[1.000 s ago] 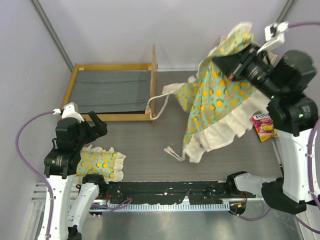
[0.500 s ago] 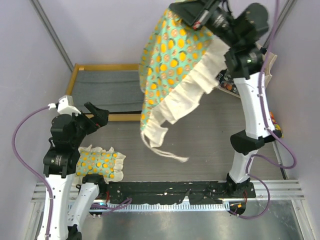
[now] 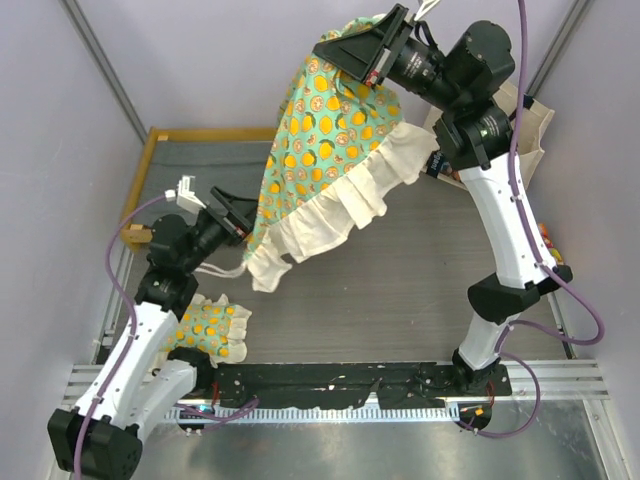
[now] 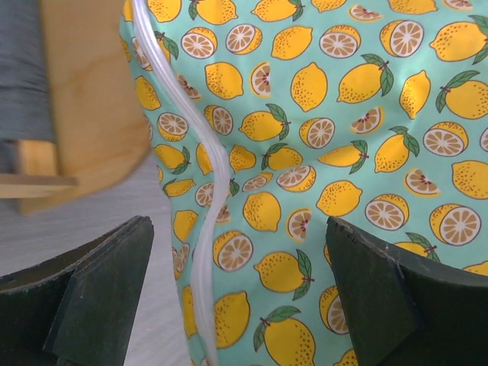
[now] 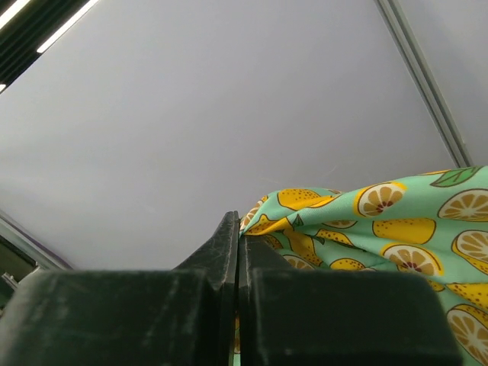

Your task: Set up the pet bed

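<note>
The pet bed's light-wood frame point(image 3: 185, 133) with its grey base lies at the back left, its right end hidden behind the hanging cushion. My right gripper point(image 3: 330, 45) is shut on a top corner of the green lemon-print mattress cushion point(image 3: 320, 140), held high so it drapes down over the frame's right end. In the right wrist view the gripper point(image 5: 242, 229) pinches the fabric point(image 5: 381, 221). My left gripper point(image 3: 240, 212) is open beside the cushion's lower edge. In the left wrist view the open gripper point(image 4: 240, 305) faces the print point(image 4: 328, 152), a white tie point(image 4: 210, 229) and the wooden headboard point(image 4: 84, 99).
A small matching ruffled pillow point(image 3: 205, 330) lies at the near left by the left arm's base. A cream tote bag point(image 3: 520, 120) stands at the back right behind the right arm. Grey walls close in the table on the left, back and right.
The right arm has swung the cushion from the right side up and left, over the frame's right end. The left arm has risen and reached right toward the cushion's lower edge.
</note>
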{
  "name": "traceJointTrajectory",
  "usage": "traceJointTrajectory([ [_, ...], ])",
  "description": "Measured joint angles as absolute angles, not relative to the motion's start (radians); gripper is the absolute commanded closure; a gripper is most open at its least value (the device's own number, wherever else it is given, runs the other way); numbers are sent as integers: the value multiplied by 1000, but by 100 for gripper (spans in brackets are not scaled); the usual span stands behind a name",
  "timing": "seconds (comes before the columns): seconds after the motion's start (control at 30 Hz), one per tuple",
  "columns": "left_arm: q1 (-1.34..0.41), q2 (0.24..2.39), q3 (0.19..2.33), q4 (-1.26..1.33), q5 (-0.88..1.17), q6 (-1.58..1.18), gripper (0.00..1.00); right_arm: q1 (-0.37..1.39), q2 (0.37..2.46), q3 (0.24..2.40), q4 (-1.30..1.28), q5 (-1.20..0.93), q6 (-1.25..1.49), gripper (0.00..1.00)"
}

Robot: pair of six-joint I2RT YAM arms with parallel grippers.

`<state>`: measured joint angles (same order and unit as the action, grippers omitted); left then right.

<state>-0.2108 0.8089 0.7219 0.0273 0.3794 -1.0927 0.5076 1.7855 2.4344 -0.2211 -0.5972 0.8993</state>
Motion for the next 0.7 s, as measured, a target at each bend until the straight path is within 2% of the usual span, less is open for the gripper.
traceJointTrajectory([
  [0.07, -246, 817, 684, 104, 384, -1144, 0, 508, 1768, 2423, -218, -597, 889, 99],
  [0.17, -278, 838, 643, 220, 390, -1222, 14, 508, 1735, 2383, -216, -597, 874, 99],
  [0.27, -303, 880, 629, 329, 403, -1282, 35, 509, 1716, 2350, -216, -595, 859, 99],
  [0.3, -313, 898, 628, 371, 408, -1301, 48, 509, 1712, 2340, -216, -593, 853, 99],
  [0.37, -331, 928, 627, 438, 421, -1329, 61, 509, 1708, 2324, -217, -587, 840, 99],
  [0.4, -343, 941, 626, 468, 427, -1338, 85, 509, 1708, 2317, -217, -585, 835, 99],
  [0.43, -353, 951, 626, 492, 432, -1350, 95, 509, 1707, 2310, -217, -582, 830, 99],
  [0.47, -362, 958, 625, 513, 435, -1361, 100, 509, 1707, 2302, -217, -579, 825, 99],
  [0.7, -386, 966, 624, 595, 450, -1364, 100, 509, 1687, 2255, -228, -563, 794, 99],
])
